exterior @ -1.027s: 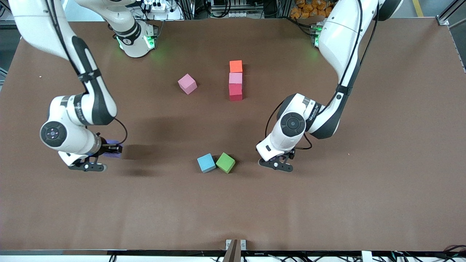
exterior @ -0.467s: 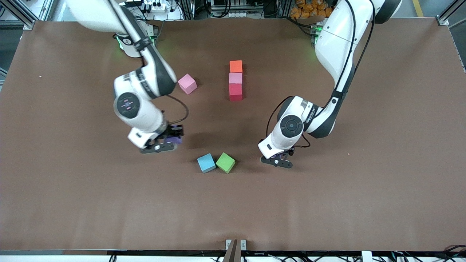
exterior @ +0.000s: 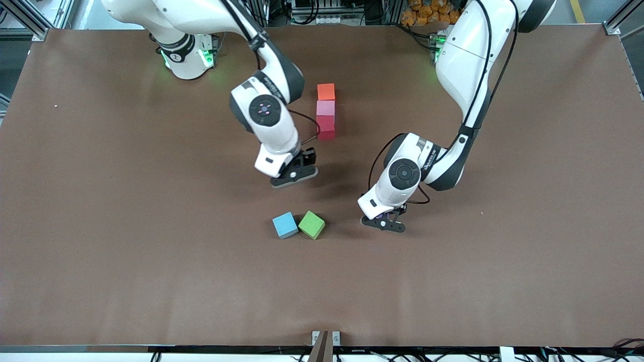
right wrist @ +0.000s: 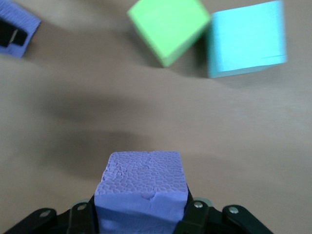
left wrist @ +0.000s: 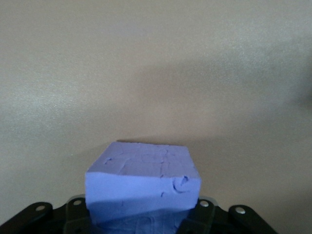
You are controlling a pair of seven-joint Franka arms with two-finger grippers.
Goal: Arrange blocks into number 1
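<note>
Orange (exterior: 326, 91), pink (exterior: 325, 107) and red (exterior: 325, 126) blocks form a touching column in the table's middle. Nearer the camera, a blue block (exterior: 285, 224) and a green block (exterior: 312, 224) lie side by side. My right gripper (exterior: 297, 171) hangs over the bare table between the red block and that pair, shut on a purple block (right wrist: 141, 183). Beside the green block, toward the left arm's end, my left gripper (exterior: 386, 222) is low over the table. It is shut on a second purple block (left wrist: 143, 178). A second pink block is hidden by the right arm.
The right wrist view shows the green block (right wrist: 168, 27), the blue block (right wrist: 246, 39) and the left gripper's purple block (right wrist: 17, 19) farther off. The brown table (exterior: 503, 276) carries nothing else.
The right arm swung from its end of the table to the middle, carrying its purple block, and now covers the loose pink block. The left gripper came down and closed on its purple block.
</note>
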